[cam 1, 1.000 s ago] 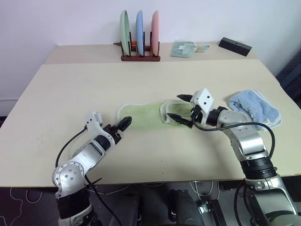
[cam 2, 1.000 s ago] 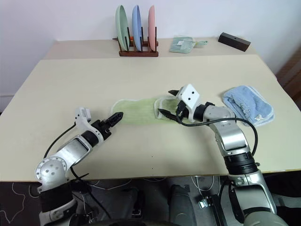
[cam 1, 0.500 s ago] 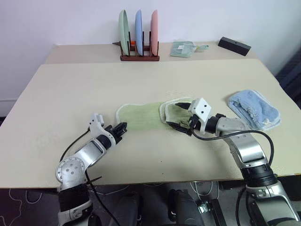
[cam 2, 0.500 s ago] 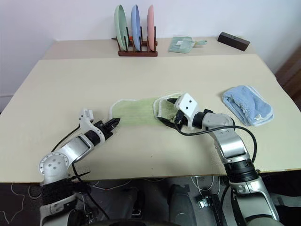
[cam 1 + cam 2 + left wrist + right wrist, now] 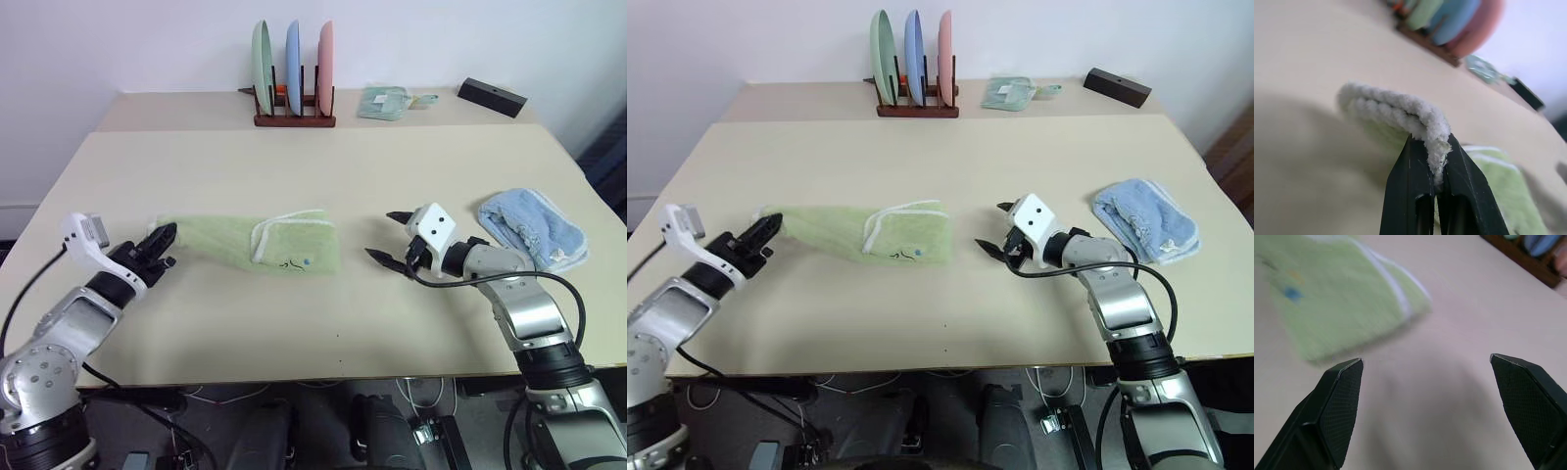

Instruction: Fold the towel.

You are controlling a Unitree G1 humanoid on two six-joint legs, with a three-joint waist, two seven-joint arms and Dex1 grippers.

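Green terry, white-stitched edge: we see the towel (image 5: 250, 243) lying across the middle-left of the table (image 5: 323, 162), stretched out long w/ its left end lifted a bit off the surface. Right part is folded over on itself; white edging curves across the top layer and a small printed mark w/ a blue dot sits near the front edge.

Our left gripper (image 5: 161, 242) is pressed together on the towel's left end. In the left wrist view the two black fingers (image 5: 1413, 188) pinch a doubled fluffy edge of the cloth (image 5: 1400, 115) between them, no gap.

Our right gripper (image 5: 389, 238) sits to the right of the towel, apart from it, above bare table. Its fingers (image 5: 1337, 404) are spread wide w/ nothing between them; the towel's near corner (image 5: 1342, 303) lies just ahead in the right wrist view.

Further right, near the table's right edge, is a crumpled light blue cloth (image 5: 534, 227). At the back stands a wooden rack (image 5: 294, 119) holding three upright plates (image 5: 292, 67): green, blue, pink. Right of the rack lies a small pale mint plastic item, and beyond that a black block (image 5: 492, 97).
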